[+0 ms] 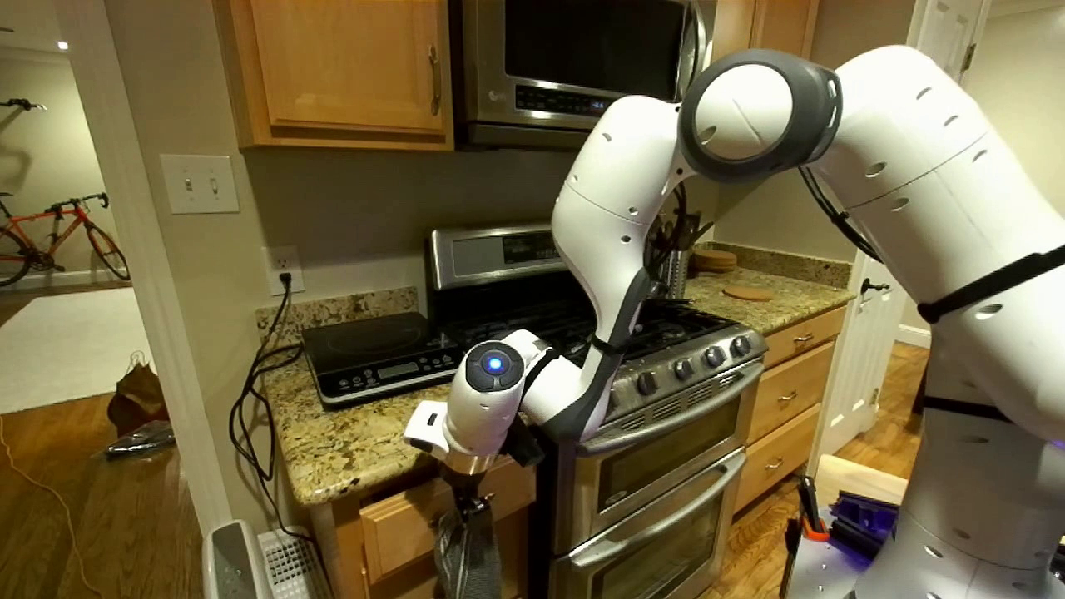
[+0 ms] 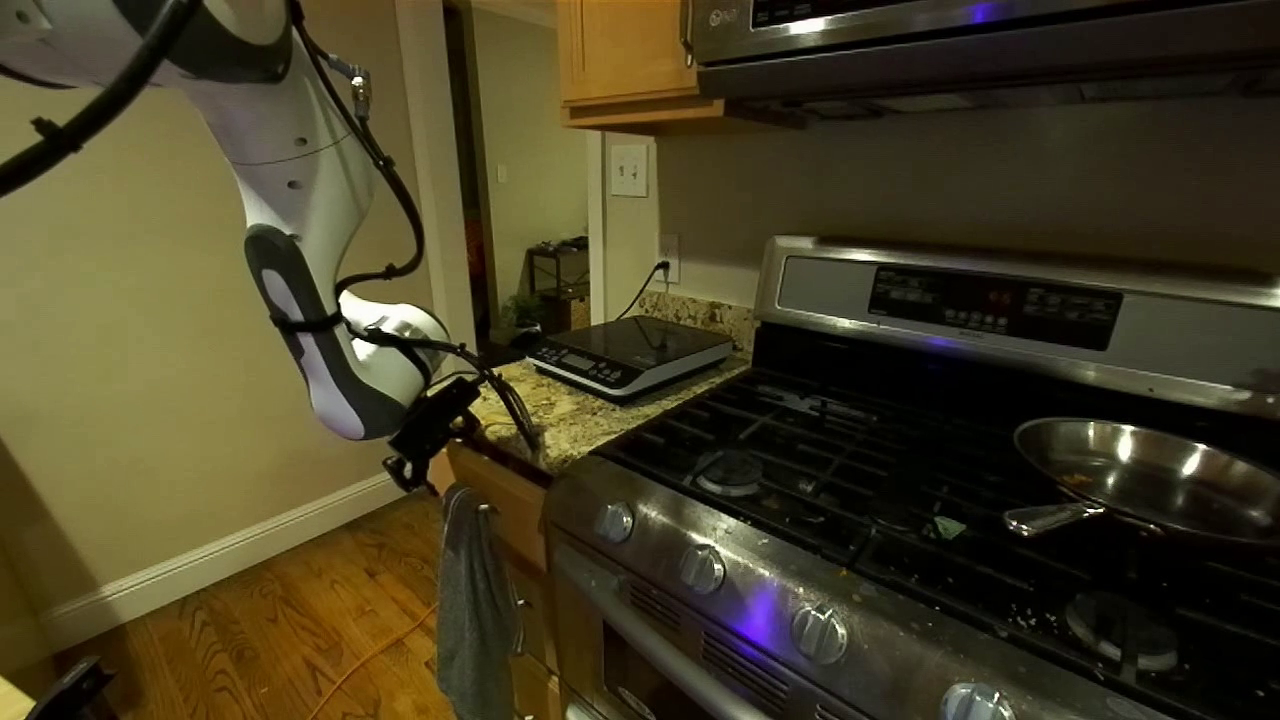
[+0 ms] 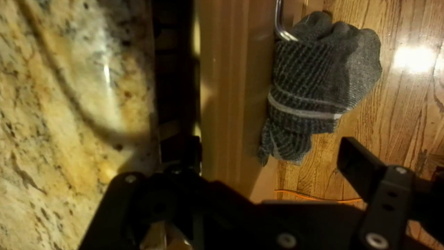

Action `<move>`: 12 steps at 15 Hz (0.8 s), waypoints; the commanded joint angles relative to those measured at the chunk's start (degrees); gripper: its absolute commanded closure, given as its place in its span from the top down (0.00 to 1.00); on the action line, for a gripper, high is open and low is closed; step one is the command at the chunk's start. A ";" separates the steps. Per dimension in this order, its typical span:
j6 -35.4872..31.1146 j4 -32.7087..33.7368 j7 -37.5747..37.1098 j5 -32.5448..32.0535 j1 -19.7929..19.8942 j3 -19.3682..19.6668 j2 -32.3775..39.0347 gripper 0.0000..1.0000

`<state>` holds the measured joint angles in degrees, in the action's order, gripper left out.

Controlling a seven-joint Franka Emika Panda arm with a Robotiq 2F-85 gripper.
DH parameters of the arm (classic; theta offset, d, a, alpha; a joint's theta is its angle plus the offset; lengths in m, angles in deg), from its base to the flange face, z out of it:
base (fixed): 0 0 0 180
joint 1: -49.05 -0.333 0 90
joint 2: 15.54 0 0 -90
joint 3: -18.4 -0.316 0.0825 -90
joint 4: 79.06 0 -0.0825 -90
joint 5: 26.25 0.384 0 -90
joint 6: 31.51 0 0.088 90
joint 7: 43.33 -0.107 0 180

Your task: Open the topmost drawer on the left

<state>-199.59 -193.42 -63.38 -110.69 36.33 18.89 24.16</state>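
Your end effector [image 3: 270, 149] is spread wide, pinching nothing. Inner finger [image 3: 195, 149] lines up with the dark gap behind the front of the top oak drawer [image 3: 230, 90]; outer finger [image 3: 360, 163] sits on the floor side. So the drawer front runs between them, nearer the inner one. Contact, and how far you reach below its upper edge: can't tell. Drawer is ajar (slightly, nowhere near fully out).

Handling: stiff wood, not fragile; probably light to moderate on its runners, contents not clear. Finish looks smooth, so a plain squeeze could slip. Best hold is likely that upper edge: hook your inner finger behind it, or clamp it, then draw straight out. Probably skip the metal pull [image 3: 279, 24]: a dark grey towel [image 3: 308, 80] is bunched right at it, soft and apt to foul your grip.

Beyond the gap, left in the wrist view, is the granite tabletop [image 3: 69, 104]; keep off the stone. In an exterior view the double-oven range [image 1: 666, 466] stands just beside the drawer.
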 commanded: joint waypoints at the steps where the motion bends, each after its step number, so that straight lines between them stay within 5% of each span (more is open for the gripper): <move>1: -0.83 0.95 -2.30 -2.15 -0.63 0.39 1.29 1.00; 8: -2.58 -6.08 5.85 6.41 2.49 -4.57 -1.48 1.00; 12: -3.08 -11.85 16.49 17.60 6.30 -10.67 -2.69 1.00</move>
<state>-201.07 -198.23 -55.02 -100.40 39.13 12.43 24.42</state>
